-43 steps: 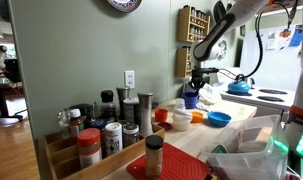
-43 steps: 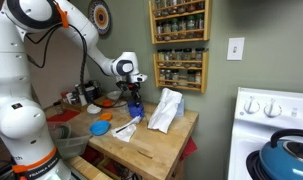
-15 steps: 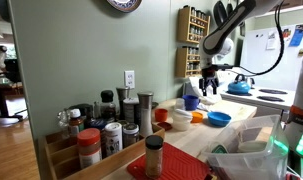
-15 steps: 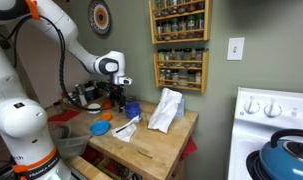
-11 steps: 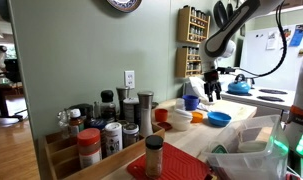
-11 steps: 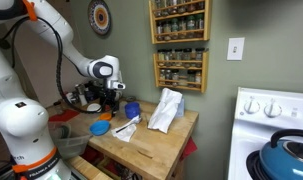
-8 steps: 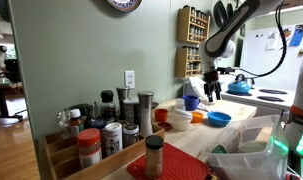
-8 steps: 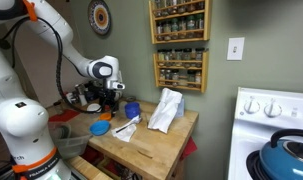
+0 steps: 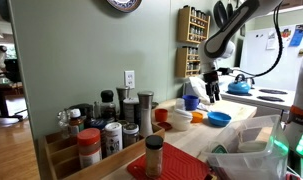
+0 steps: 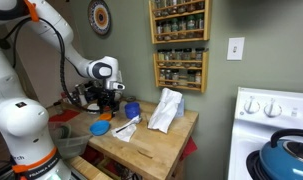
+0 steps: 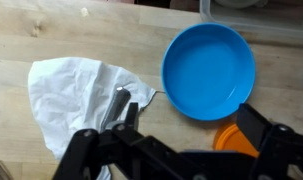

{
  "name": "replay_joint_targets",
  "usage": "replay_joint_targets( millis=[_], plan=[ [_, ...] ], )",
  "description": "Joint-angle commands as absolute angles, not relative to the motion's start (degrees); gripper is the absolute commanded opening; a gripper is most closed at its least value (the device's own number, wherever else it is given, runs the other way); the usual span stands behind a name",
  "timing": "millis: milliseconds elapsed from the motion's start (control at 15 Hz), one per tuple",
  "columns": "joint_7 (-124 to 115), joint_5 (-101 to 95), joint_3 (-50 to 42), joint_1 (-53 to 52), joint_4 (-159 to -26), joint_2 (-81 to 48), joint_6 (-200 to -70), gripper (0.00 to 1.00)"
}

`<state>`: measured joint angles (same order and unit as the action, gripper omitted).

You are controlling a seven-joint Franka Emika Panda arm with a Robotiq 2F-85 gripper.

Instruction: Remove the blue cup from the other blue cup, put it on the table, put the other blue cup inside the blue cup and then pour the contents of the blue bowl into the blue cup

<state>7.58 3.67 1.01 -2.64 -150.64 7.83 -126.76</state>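
Arm arched over, wrist pts down; claw spread wide, fingers vert., hovering.

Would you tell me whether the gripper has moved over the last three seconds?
Yes. In an exterior view the gripper has moved image-left, away from the wall spice rack, toward the blue bowl.

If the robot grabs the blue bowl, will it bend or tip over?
The blue bowl looks smooth and glossy, like plastic, so it probably stays stiff but might be slippery to grip. It is wide, shallow and sits flat on the table, so a push would likely slide it rather than tip it. Nothing shows inside, so it is probably light.
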Motion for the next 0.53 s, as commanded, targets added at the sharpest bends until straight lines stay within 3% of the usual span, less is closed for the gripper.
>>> replay_joint_targets(
  millis=[0,467],
  plan=[
    [12.9,3.1,1.4,-3.4,-151.7,6.4,-125.6,1.00],
    [14.1,3.3,2.0,-3.5,-153.5,3.5,-128.4,1.00]
  ],
)
